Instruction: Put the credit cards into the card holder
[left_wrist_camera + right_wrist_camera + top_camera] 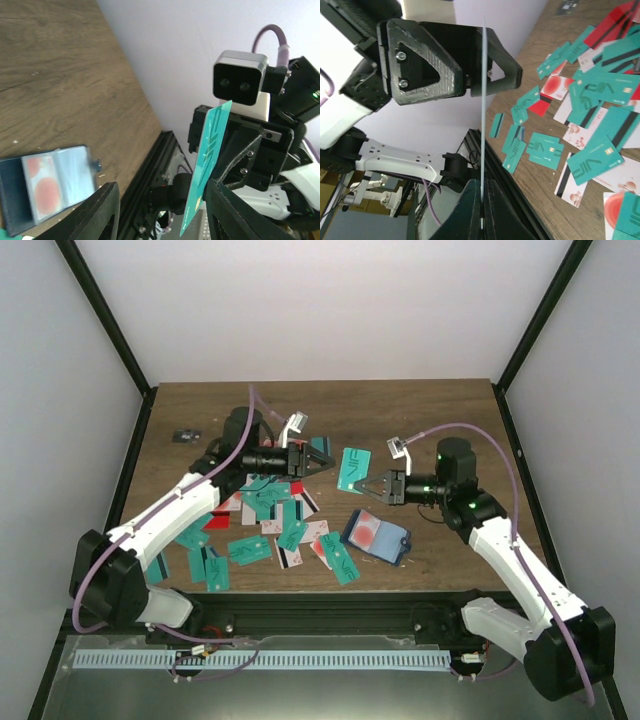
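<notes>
Seen from above, my right gripper (366,486) is pinched on a teal card (353,468), held up off the table (440,410) near its middle. My left gripper (320,461) faces it from the left with its jaws spread. The card holder (376,537) lies open just near of the two, right of centre, with a white, red-blotched card showing in it. The rest of the credit cards (265,525) lie scattered to the left, under my left arm.

From my left wrist, the teal card (210,165) stands tilted, with slanted lettering that looks like "VIP" and a small chip at its lower end. That end hangs just beyond my spread fingers (102,210). The card holder (45,187) lies open at the lower left.

From my right wrist, I see the card edge-on as a thin line, my fingers (470,210) pressed together on it. Its far end sits just short of my left gripper's open jaws. On the table to the right, several teal cards read "VIP".
</notes>
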